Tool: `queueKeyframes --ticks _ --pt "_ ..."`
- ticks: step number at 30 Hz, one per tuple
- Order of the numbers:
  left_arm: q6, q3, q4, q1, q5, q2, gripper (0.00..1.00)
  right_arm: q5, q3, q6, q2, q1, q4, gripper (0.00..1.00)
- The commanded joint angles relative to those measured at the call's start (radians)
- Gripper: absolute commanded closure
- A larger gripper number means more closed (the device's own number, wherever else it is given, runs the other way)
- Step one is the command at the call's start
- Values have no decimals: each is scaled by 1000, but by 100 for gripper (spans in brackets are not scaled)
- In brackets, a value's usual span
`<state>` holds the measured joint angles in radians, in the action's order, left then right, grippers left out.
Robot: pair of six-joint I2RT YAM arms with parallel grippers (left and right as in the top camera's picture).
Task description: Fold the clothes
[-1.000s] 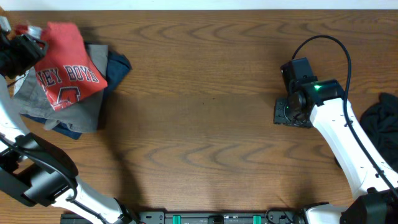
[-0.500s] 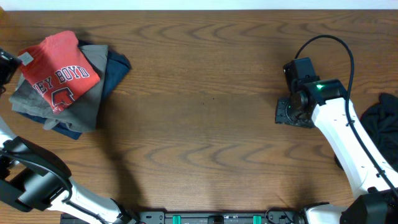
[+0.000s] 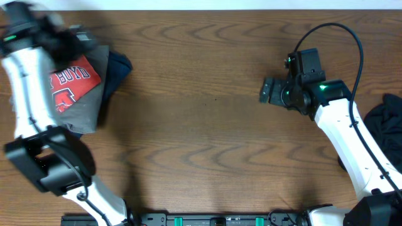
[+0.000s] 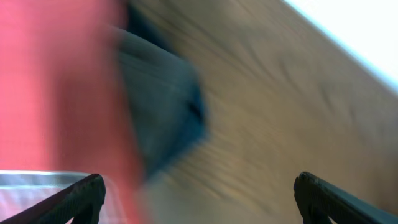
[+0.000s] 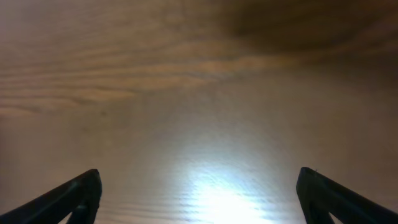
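The coral-red T-shirt (image 3: 74, 85) lies folded, with its white "BOYD" lettering up, on top of a pile of clothes at the far left of the table. My left gripper (image 3: 78, 39) hovers over the pile's far edge, blurred by motion. In the left wrist view the left gripper (image 4: 199, 186) is open and empty, with the red shirt (image 4: 56, 87) at the left below it. My right gripper (image 3: 269, 91) is open and empty over bare wood right of centre. The right wrist view shows the right gripper (image 5: 199, 186) with its fingers wide apart above the table.
Under the red shirt lie a grey garment (image 3: 88, 113) and a navy one (image 3: 118, 68), the navy one also in the left wrist view (image 4: 165, 112). A dark garment (image 3: 384, 119) is bunched at the table's right edge. The left arm's white link (image 3: 25, 94) crosses the pile.
The left gripper let the red shirt down on the pile and swung from the left edge over the pile's far side. The right gripper tilted up and moved a little left.
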<state>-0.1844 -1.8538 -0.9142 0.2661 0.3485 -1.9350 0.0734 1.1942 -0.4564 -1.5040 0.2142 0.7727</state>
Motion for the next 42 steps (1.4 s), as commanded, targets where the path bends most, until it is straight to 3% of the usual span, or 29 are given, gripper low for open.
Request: queueKeyframes --ticks 1,8,17,26,30,34,38,42 --pt "58 4 -66 -129 -86 7 2 51 13 -3 11 -5 -34 1" --pt "50 4 -379 -332 -133 7 2 50 13 2 11 -5 42 1" --pt "54 4 -776 -374 -133 7 2 48 13 2 12 -4 469 1" --pt "57 205 -776 -406 -133 224 2 58 13 8 138 18 705 1" --pt "42 385 -723 -444 -133 439 2 14 9 -117 322 95 702 1" --pt "33 558 -546 -475 -137 741 2 -327 -5 -311 600 288 602 1" --pt "31 674 -324 -480 -216 1034 2 -582 -37 -336 818 434 489 1" --pt "31 781 -125 -480 -368 1271 2 -698 -63 -336 932 462 465 1"
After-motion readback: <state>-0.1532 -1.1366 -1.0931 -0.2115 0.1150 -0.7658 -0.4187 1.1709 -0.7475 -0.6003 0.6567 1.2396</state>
